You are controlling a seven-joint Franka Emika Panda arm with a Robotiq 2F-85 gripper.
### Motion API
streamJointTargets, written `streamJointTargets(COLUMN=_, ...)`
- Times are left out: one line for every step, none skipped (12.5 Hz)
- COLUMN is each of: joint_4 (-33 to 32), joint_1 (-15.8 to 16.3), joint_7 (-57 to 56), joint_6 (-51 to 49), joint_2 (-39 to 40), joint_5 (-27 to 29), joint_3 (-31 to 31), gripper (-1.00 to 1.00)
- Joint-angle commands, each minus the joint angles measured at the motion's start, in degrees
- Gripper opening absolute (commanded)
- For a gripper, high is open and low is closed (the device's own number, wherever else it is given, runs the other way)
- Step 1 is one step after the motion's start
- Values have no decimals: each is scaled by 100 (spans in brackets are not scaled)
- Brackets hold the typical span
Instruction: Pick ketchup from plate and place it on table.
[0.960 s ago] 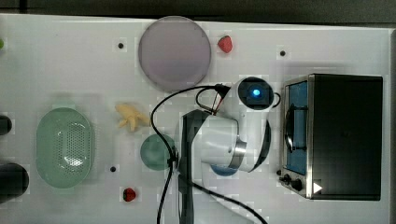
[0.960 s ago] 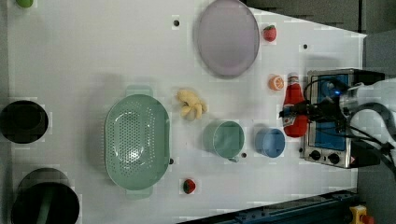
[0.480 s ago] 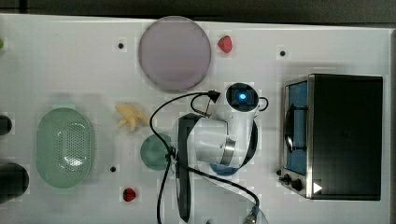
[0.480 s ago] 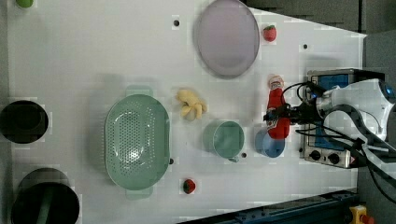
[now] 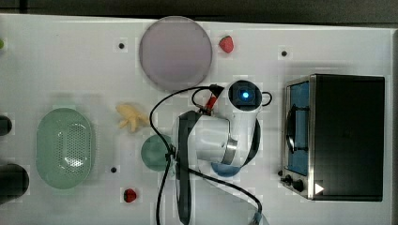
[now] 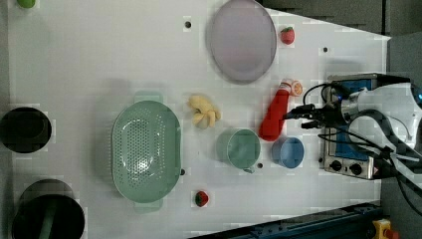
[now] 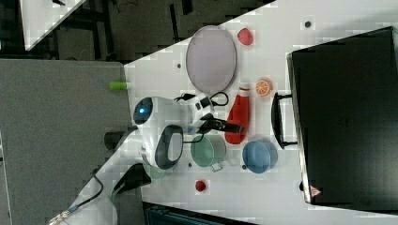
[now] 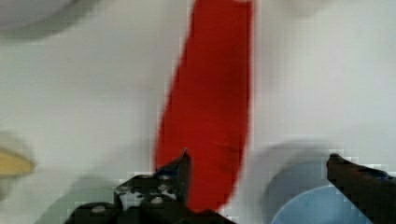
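Lying flat on the white table (image 6: 99,59), the ketchup (image 6: 273,118) sits off the plate (image 6: 242,40), between that pale lilac disc and the blue bowl (image 6: 287,152), with its capped end just beside the orange slice (image 6: 296,88) and its broad base towards the green cup (image 6: 239,148). The gripper (image 8: 259,163) hangs directly over the bottle's wide end with its jaws spread far apart and nothing between them pinched; in the wrist view one dark finger overlaps the red body while the other stands out over the blue bowl's rim, so the bottle looks released rather than held. Its long axis runs away from the jaws, roughly crosswise to the line between the fingers, so any re-grip would close across the narrow width. The bottle is smooth, glossy, tapering from a plump base to a slim neck; the plate is matt and shallow, the table hard and plain with a few dark holes. By my judgement the placing is essentially done.
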Motion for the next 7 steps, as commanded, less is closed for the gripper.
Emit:
streamJointTargets(joint_4=450, joint_1=40, joint_7=418, joint_6=-352, joint_2=-687, joint_5=-27, joint_3=82, gripper=100)
streamJointTargets(joint_4=651, joint_1=50, joint_7=628, joint_6=-538, joint_2=-887, joint_5=-27, joint_3=94, gripper=100)
streamJointTargets(joint_4=880, joint_1=57, joint_7=974, joint_6=-791, joint_2=-1081, joint_5=-27, joint_3=118, gripper=100)
streamJointTargets(joint_4=1137, joint_1=65, joint_7=1461, joint_6=-1073, joint_2=-1262, joint_5=-30, joint_3=137, gripper=100)
streamJointTargets(joint_4=1398, joint_1=77, joint_7=1941, joint_6=-1409, joint_2=-1420, joint_5=-41, joint_3=146, gripper=100)
streamJointTargets(joint_4=1669, joint_1=83, joint_7=2398, joint_6=-1871, joint_2=-1561, joint_5=-58, joint_3=152, gripper=100)
streamJointTargets(joint_4=1929, joint_1=83, joint_7=2786, joint_6=-2421, joint_2=-1674, joint_5=-121, joint_3=152, gripper=100)
